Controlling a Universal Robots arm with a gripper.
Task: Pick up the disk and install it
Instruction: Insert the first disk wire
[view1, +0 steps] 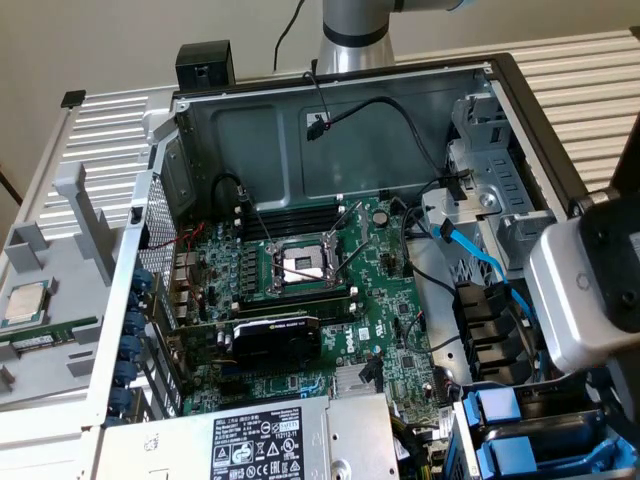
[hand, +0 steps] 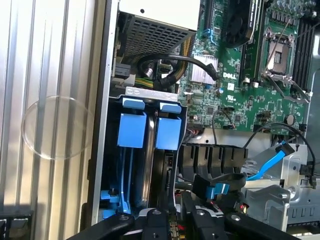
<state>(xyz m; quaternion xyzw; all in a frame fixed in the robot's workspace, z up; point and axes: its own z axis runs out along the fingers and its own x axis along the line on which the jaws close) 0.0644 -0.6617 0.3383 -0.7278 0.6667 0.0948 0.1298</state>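
Fingers: the black linkage of my fingers frames the wrist view, hanging over the drive bay. Whether they stand apart or have clamped on anything, I cannot tell.
Disk: the disk, in its blue carrier, stands on edge in the bay. In the exterior view that is about four o'clock from the CPU socket. It fills the slot on the motherboard side, in line with me.
Neighbour: a twin blue carrier sits just beside it, on the case-wall side.
Why on edge: I judge the slots hold the carriers with tabs outward, so an end can be taken from above.
Case: the case lies on its side on the table, panel off, giving me reach.
Cable: a blue data cable hangs loose at three o'clock from the socket.
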